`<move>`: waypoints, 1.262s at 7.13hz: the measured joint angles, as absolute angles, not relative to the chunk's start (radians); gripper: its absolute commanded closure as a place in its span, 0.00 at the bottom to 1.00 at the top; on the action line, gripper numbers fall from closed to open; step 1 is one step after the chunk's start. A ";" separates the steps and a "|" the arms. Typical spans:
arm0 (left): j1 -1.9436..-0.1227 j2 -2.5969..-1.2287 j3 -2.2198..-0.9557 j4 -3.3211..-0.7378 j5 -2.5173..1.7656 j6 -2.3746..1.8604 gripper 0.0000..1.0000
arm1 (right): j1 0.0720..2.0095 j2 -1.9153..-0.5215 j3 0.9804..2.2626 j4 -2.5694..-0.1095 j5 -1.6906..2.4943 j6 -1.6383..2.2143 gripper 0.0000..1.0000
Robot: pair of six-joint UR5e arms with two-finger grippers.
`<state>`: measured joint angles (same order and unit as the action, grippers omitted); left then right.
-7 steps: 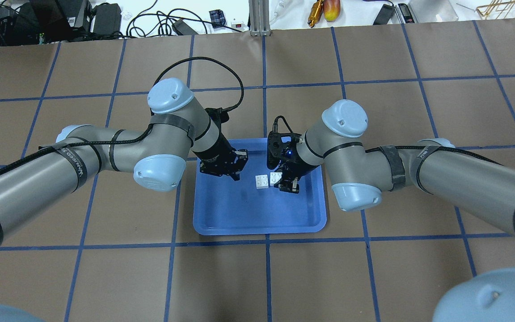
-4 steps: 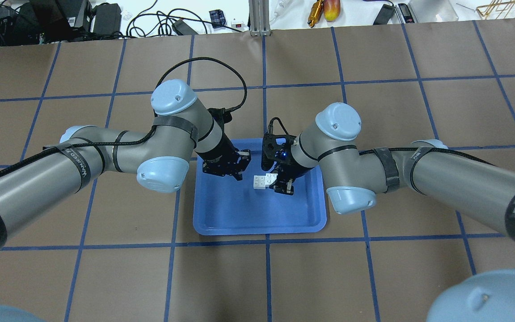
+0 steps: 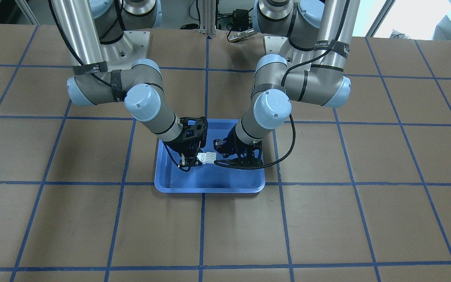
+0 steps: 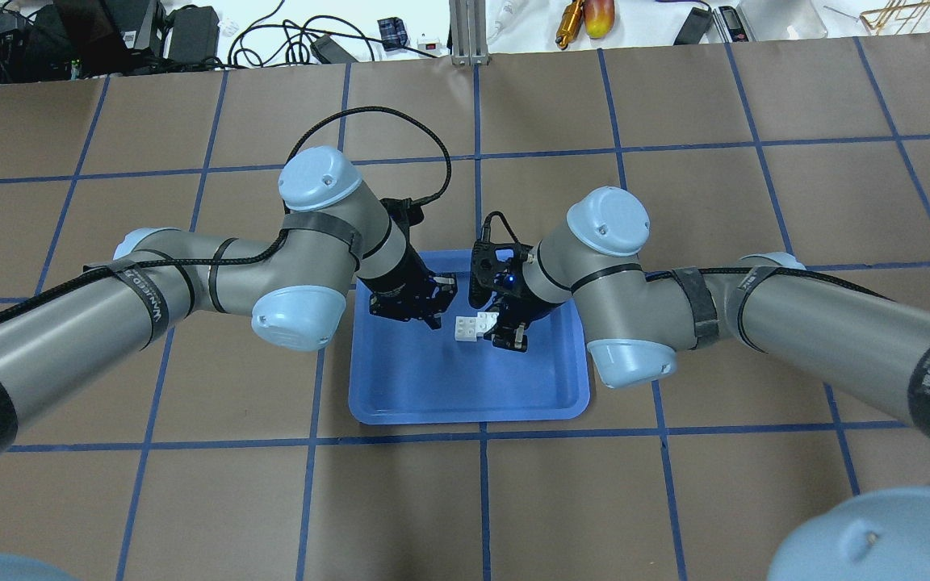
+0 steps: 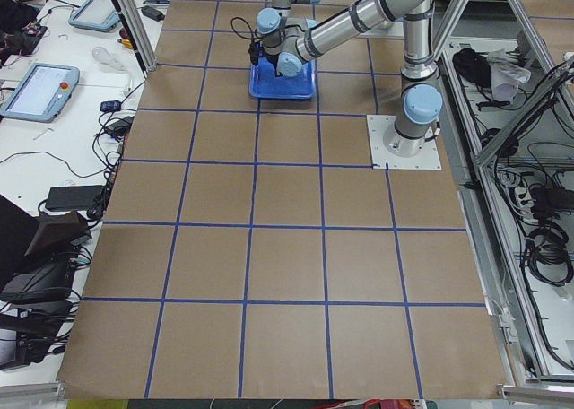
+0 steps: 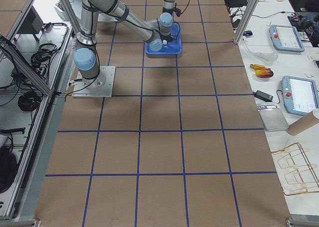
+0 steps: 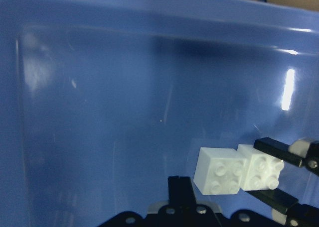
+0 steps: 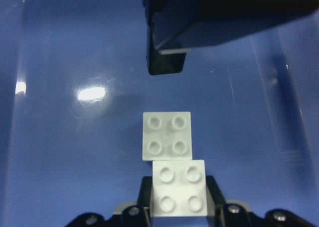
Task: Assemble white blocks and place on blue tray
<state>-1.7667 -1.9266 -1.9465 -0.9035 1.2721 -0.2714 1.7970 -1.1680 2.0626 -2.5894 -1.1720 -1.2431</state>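
Joining step: the right end effector point(image 4: 508, 332), clamped on one small white studded plastic block point(image 8: 178, 187), needed to square it with the second white block point(image 8: 167, 136) before pressing; the two touched, but offset.
Left end effector point(image 7: 180, 187): fingers seemed together, holding nothing, just beside the blocks.
Large shallow blue plastic tray point(image 4: 400, 387): the second white block lay on its floor; the clamped one was beside it.

Brown worktop point(image 4: 756, 202) is wearing a blue tape grid. White bench point(image 4: 643, 32) is running along worktop's far edge, carrying black cables point(image 4: 267, 31) and adapters point(image 4: 190, 32); aluminium post point(image 4: 465, 32) is standing at that edge's middle.
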 measured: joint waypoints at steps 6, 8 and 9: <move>-1.770 -1.923 -1.946 -0.904 1.274 -0.269 0.98 | 1.789 -1.192 2.046 -2.613 -1.180 -1.106 0.00; -1.769 -1.932 -1.946 -0.903 1.273 -0.273 0.98 | 1.778 -1.265 2.021 -2.525 -1.225 -1.065 0.00; -1.770 -1.941 -1.946 -0.896 1.272 -0.285 0.98 | 1.765 -1.297 1.999 -2.459 -1.240 -1.051 0.00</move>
<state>-1.7701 -1.9408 -1.9463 -0.8955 1.2718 -0.2854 1.7645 -1.2967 1.9988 -2.4595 -1.2402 -1.0511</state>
